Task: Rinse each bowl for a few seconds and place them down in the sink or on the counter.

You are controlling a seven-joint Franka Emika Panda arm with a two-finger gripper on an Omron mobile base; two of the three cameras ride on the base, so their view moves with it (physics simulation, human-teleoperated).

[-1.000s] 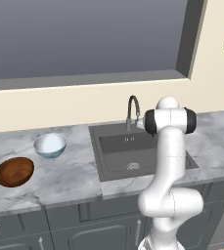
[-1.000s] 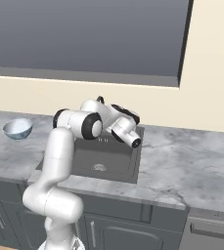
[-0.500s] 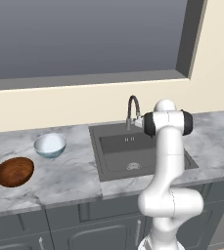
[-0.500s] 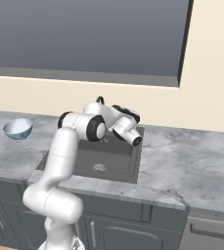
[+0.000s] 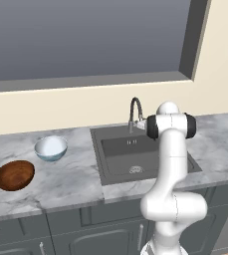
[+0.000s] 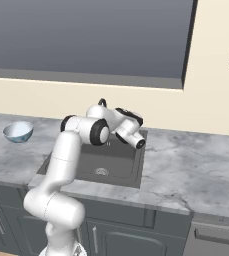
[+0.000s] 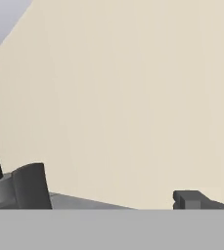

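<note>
- 2 bowls sit on the counter (image 5: 75,184) left of the sink (image 5: 135,154), neither one handled yet. The pale blue-white bowl (image 5: 51,148) stands upright nearer the basin; the dark reddish-brown bowl (image 5: 14,175) lies further left, toward the counter's front edge. They are near each other but not touching.
- Both bowls rest mouth-up, so either rim is open to a grasp from above.
- The sink basin holds nothing but its round drain (image 5: 135,170). No water can be made out at the faucet (image 5: 135,113).
- The end effector (image 6: 137,141) hangs over the back right of the sink, close to the faucet and well apart from both bowls.
- End effector state: spread to its widest, gripping nothing. In the hand view 1 finger tip (image 7: 190,199) rises at the right, another dark part at the far left, with bare wall (image 7: 133,97) between.
- The hand view looks at the wall with part of the faucet at its left edge, so the hand is aimed level toward the back, not down at a bowl.
- Judgement: the pose near the faucet suggests the tap is being dealt with first; rinsing has not started.
- Next move likely calls for a long reach left to the pale bowl.
</note>
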